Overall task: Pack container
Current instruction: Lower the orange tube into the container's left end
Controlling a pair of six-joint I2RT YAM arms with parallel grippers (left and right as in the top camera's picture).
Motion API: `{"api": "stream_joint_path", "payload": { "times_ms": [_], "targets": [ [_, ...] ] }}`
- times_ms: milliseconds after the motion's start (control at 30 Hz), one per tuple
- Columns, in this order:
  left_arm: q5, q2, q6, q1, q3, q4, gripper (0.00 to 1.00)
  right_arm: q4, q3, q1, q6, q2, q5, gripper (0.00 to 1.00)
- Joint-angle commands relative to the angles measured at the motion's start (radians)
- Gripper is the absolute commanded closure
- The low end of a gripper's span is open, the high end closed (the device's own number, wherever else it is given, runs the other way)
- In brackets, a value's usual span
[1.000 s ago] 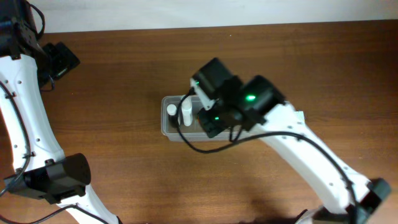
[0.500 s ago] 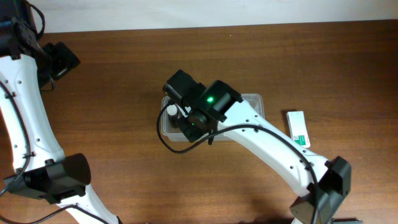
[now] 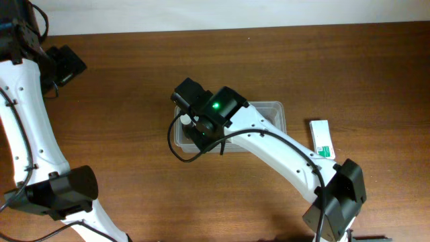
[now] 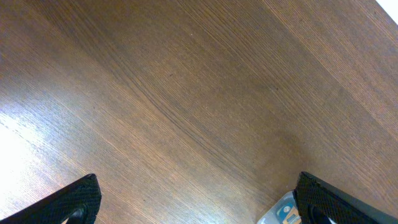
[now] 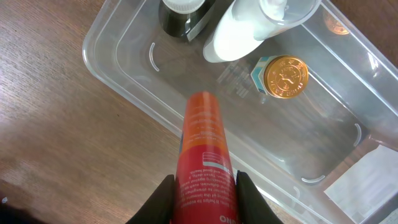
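The clear plastic container (image 3: 274, 109) sits mid-table. In the right wrist view its near wall (image 5: 118, 59) lies below my right gripper (image 5: 204, 194), which is shut on a red-orange tube (image 5: 202, 149). The tube's tip hangs over the container's inside. Inside are a white bottle (image 5: 245, 31), a dark bottle with a white cap (image 5: 180, 14) and a gold-capped item (image 5: 285, 76). In the overhead view the right wrist (image 3: 209, 114) covers the container's left end, beside a white cap (image 3: 183, 122). My left gripper (image 4: 202, 210) is open and empty, far left (image 3: 66, 64).
A white-and-green carton (image 3: 322, 138) lies right of the container; its corner shows in the right wrist view (image 5: 367, 180). The clear container's corner shows by the left gripper's right finger. The table is brown wood.
My right arm has swung left along the container with the red tube, from the middle to the left end. The carton has come into view. The left arm has not moved.
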Motion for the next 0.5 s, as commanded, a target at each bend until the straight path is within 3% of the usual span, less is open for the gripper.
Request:
{"api": "stream_joint_path", "payload": {
  "times_ms": [0, 467],
  "targets": [
    [0.003, -0.010, 0.016, 0.002, 0.010, 0.000, 0.00, 0.003, 0.004, 0.008, 0.004, -0.006, 0.023, 0.78],
    [0.003, -0.010, 0.016, 0.002, 0.010, -0.001, 0.00, 0.037, 0.004, 0.008, -0.019, 0.007, 0.019, 0.78]
  ]
}}
